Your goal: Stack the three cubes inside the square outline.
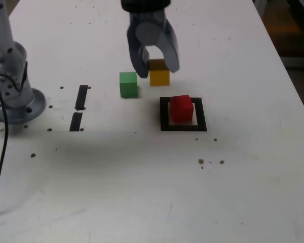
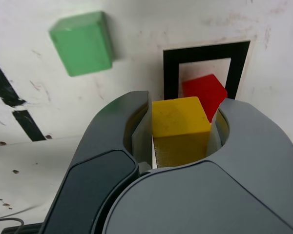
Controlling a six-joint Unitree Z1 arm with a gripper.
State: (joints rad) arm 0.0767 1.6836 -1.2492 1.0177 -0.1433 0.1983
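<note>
My fingers (image 2: 136, 131) are clenched on the small matte yellow cube (image 2: 179, 127), one dark grey jaw flat against each of two opposite faces, so the cube stays square and its underside is free to land on another block. In the exterior view the gripper (image 1: 158, 65) hangs over the white tabletop (image 1: 142, 192) just behind the black tape square outline (image 1: 164, 115), the yellow cube apparently clear of the surface, though I cannot be sure from that angle. The small matte red cube (image 1: 182, 108) already sits inside the outline as the base, which I judge is why yellow is carried toward it. The matte green cube (image 1: 128, 84) waits on the table toward the exterior view's left of the gripper, apart from it.

The wrist view shows what the exterior view hides: both jaws pressed on yellow, and red partly behind it. Only the exterior view shows the arm's grey base (image 1: 12, 91)
</note>
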